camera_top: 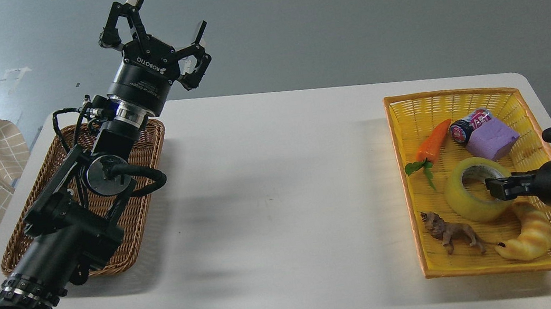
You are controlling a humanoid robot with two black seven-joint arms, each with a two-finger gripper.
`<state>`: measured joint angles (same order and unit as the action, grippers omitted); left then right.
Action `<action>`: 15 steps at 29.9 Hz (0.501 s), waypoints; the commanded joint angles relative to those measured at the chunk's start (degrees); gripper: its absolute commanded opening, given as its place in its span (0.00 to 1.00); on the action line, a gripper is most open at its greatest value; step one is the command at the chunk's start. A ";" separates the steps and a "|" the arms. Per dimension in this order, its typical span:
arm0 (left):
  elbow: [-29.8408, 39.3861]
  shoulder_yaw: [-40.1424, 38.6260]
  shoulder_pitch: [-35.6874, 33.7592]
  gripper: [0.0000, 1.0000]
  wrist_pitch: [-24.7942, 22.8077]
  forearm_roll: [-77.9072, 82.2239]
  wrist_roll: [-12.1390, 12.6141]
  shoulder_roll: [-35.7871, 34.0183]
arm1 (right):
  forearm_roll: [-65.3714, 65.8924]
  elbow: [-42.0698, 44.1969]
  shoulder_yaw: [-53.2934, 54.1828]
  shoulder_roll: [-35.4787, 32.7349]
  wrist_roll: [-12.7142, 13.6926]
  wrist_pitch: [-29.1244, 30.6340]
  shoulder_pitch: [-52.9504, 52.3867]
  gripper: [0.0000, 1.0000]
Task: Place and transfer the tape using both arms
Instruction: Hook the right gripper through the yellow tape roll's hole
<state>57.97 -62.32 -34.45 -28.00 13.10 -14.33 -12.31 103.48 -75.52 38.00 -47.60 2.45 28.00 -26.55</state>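
Tape (pixel 474 197), yellow basket (pixel 508 265), right pincer (pixel 494 188) touching

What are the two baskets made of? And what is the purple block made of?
The brown basket looks like woven wicker: you can see twisted strands and a matte, rough weave. The yellow basket looks like plastic: a bright colour with a neat woven mesh. The purple block seems to be soft foam or sponge, dull and slightly grainy, though that is less sure.
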 commanded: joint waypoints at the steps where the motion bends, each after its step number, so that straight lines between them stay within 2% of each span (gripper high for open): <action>1: -0.05 0.00 0.00 0.98 0.00 0.00 -0.08 -0.08 | -0.12 0.02 -0.39 0.14 0.01 0.00 -0.34 0.27; 5: -0.05 -0.17 0.00 0.98 0.00 0.00 0.00 -0.09 | -0.21 0.02 -0.39 0.58 -0.08 0.00 -0.52 0.08; 6: 0.04 -0.17 0.00 0.98 0.00 0.00 0.00 -0.09 | -0.21 0.10 -0.39 0.67 0.01 0.00 -0.52 0.00; 15: -0.40 -0.17 0.00 0.98 0.00 0.00 0.00 0.00 | -2.66 -3.40 0.31 -1.60 -0.43 0.00 -8.15 0.00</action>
<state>57.62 -62.50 -34.45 -28.00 13.10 -14.33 -12.33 102.40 -76.85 37.98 -47.49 2.27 28.00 -31.88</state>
